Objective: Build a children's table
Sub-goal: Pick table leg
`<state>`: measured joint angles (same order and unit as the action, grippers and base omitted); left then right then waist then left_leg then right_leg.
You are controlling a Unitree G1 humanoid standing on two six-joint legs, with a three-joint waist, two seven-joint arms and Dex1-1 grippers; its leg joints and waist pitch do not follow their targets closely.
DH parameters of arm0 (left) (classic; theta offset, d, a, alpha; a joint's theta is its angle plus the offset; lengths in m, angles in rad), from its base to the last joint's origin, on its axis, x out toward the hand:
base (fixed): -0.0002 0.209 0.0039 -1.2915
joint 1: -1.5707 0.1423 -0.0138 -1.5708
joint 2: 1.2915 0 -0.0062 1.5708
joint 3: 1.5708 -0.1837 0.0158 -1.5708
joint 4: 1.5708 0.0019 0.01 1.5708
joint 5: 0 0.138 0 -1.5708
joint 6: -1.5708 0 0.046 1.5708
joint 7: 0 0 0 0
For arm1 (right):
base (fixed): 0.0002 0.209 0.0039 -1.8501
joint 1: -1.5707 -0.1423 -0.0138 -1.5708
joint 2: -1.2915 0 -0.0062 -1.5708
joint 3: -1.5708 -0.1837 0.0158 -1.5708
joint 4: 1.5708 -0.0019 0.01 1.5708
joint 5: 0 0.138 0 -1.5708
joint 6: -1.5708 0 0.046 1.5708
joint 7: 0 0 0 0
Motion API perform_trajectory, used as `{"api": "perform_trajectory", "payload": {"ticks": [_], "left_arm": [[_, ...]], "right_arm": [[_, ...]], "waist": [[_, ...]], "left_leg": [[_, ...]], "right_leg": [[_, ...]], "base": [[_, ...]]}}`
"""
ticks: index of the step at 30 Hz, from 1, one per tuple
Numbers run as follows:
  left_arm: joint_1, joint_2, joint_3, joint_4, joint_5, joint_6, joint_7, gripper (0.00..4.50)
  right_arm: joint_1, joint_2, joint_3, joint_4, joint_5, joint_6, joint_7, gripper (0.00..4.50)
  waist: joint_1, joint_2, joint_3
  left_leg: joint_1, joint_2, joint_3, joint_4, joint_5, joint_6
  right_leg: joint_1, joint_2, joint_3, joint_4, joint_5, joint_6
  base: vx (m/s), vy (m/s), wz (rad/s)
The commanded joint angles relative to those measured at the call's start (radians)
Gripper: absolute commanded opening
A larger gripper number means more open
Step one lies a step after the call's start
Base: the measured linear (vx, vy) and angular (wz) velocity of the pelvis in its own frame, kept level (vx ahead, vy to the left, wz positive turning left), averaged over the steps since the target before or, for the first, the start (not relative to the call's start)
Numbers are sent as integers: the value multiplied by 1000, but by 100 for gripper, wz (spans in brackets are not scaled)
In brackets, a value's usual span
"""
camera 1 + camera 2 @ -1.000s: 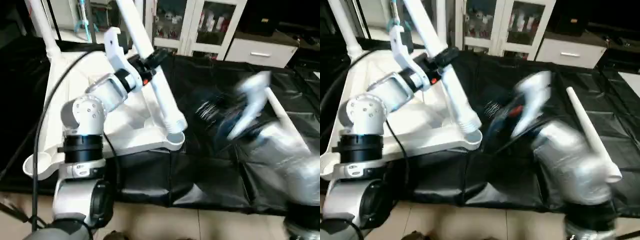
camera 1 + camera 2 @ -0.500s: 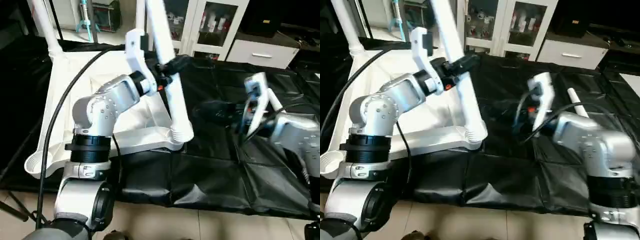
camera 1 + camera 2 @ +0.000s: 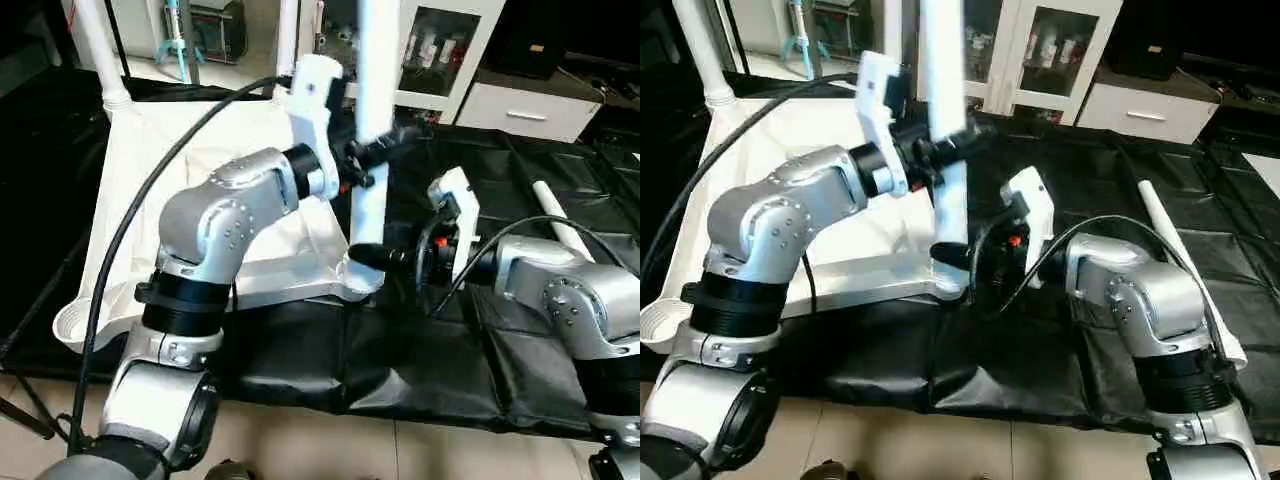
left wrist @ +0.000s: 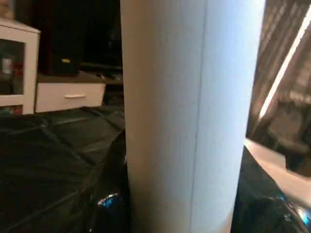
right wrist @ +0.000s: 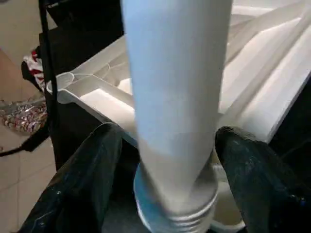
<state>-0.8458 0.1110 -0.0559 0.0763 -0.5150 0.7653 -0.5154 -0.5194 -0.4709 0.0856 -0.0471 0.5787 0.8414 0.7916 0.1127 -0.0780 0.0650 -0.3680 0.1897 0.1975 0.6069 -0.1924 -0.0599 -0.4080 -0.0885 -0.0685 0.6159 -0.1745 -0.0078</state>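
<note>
Leg (image 3: 372,130) upright above corner socket (image 3: 362,283) | left pincer (image 3: 385,155) gripping it

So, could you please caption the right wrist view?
Right gripper's fingers flank the upright white leg above the tabletop's corner socket.

Your left gripper (image 3: 372,165) is clamped on an upright white tube leg (image 3: 371,110) with that forearm angled up across, while your right gripper (image 3: 372,258) straddles the leg's base, fingers (image 5: 95,165) parted.
</note>
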Motion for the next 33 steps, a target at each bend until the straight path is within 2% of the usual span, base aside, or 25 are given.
{"api": "perform_trajectory", "payload": {"ticks": [1, 5, 10, 14, 16, 17, 33], "left_arm": [[3, 2, -27, -25, 12, -10, -23, 182], [9, 12, -47, -32, 15, -11, -44, 182], [12, 14, -53, -37, 21, -17, -51, 182], [13, 18, -51, -38, 21, -20, -55, 182], [13, 21, -52, -42, 22, -21, -57, 182], [13, 22, -53, -44, 24, -21, -60, 182], [24, 31, -95, -94, 3, 16, -124, 182]], "right_arm": [[-23, -8, -7, 10, -9, -12, 5, 331], [-31, -13, -4, 18, -12, -18, 17, 331], [-26, -19, 14, 16, -16, -11, 41, 331], [-18, -30, 37, 18, -19, -11, 67, 331], [-19, -27, 41, 26, -24, -16, 66, 331], [-20, -24, 43, 30, -27, -18, 66, 331], [-34, -2, 47, 59, -38, -33, 75, 331]], "waist": [[0, -8, -78], [-1, -6, -78], [0, -11, -78], [1, -13, -78], [1, -10, -78], [1, -13, -78], [0, -7, -79]], "left_leg": [[12, 39, -17, -63, -51, -1], [13, 39, -17, -63, -54, -2], [13, 39, -16, -62, -48, 5], [12, 39, -16, -62, -52, 6], [12, 40, -17, -62, -46, 5], [12, 39, -16, -62, -46, 5], [13, 39, -17, -62, -52, -4]], "right_leg": [[57, -59, 46, -57, -139, -172], [57, -58, 47, -56, -134, -175], [58, -58, 47, -54, -120, -185], [58, -59, 47, -56, -137, -180], [57, -59, 47, -54, -128, -183], [57, -58, 46, -55, -128, -183], [58, -57, 47, -52, -114, -193]], "base": [[0, 0, 0], [0, 0, 0], [0, 0, 0], [0, 0, 0], [0, 0, 0], [0, 0, 0], [0, 0, 0]]}}
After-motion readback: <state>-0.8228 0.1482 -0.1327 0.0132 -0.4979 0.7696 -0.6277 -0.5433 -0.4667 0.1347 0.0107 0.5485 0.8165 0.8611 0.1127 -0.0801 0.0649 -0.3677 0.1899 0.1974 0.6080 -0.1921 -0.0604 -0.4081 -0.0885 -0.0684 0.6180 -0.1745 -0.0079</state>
